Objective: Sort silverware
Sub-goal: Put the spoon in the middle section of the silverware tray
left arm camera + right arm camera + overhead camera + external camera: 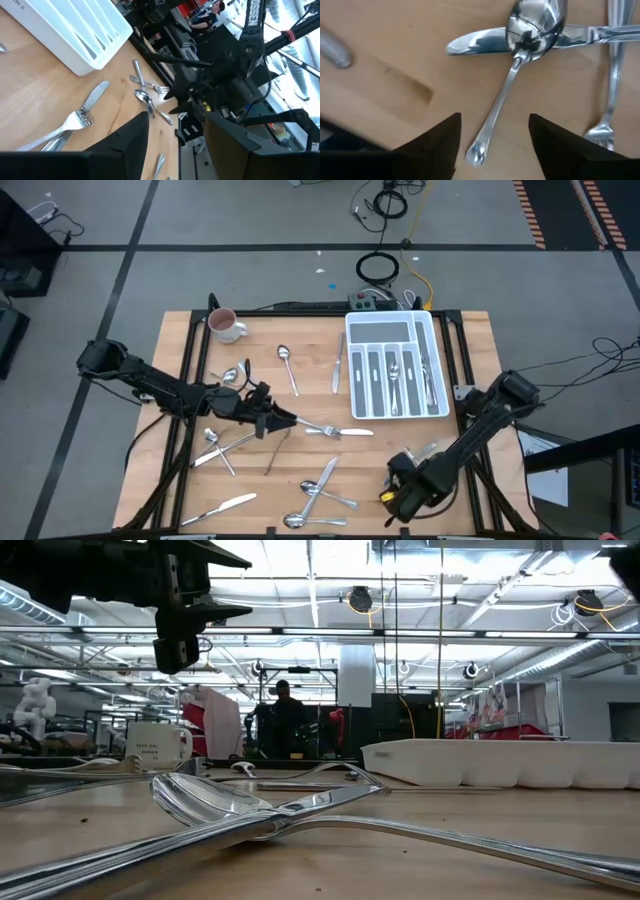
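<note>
Mug (224,325), white tray (362,328), table (465,335)

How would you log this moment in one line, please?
left gripper: open, above table centre | right gripper: open over spoon | tray: partly filled

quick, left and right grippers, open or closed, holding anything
left gripper: open, empty, above the table's middle near a fork.
right gripper: open, empty, its fingers either side of a spoon handle at the front edge.
</note>
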You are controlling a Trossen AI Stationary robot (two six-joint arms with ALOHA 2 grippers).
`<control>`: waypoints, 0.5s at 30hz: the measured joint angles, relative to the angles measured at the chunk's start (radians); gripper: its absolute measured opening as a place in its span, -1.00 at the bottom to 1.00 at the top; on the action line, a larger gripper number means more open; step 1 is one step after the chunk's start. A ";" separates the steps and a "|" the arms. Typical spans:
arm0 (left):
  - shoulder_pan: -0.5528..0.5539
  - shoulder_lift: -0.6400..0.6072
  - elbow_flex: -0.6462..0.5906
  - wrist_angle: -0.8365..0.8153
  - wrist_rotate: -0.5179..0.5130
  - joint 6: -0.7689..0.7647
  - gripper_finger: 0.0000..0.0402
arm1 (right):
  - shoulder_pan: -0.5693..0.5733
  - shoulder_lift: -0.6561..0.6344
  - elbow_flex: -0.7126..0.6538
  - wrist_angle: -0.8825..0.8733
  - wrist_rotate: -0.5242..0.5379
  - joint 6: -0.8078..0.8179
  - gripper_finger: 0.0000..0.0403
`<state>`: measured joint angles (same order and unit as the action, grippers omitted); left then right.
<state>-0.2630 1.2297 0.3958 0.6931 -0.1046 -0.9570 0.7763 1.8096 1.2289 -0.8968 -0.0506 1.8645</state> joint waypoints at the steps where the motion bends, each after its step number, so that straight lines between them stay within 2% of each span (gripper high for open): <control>1: 0.000 0.000 0.000 0.000 0.000 0.002 -0.05 | -0.003 0.016 0.000 -0.002 -0.007 0.015 0.19; 4: 0.000 0.000 0.000 -0.002 0.001 0.003 -0.05 | -0.008 0.066 0.000 -0.022 0.004 0.048 0.27; 8: 0.000 0.000 0.000 -0.004 0.003 0.003 -0.05 | -0.031 0.121 0.004 -0.028 -0.003 0.053 0.28; 12: 0.000 0.000 0.000 -0.013 0.003 0.003 -0.05 | -0.055 0.161 0.007 -0.022 -0.018 0.037 0.20; 15: 0.000 0.000 0.000 -0.048 0.003 0.002 -0.05 | -0.076 0.178 0.009 -0.022 -0.047 0.043 0.04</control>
<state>-0.2630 1.2297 0.3962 0.6452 -0.1017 -0.9550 0.7005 1.9873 1.2381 -0.9184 -0.0980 1.9072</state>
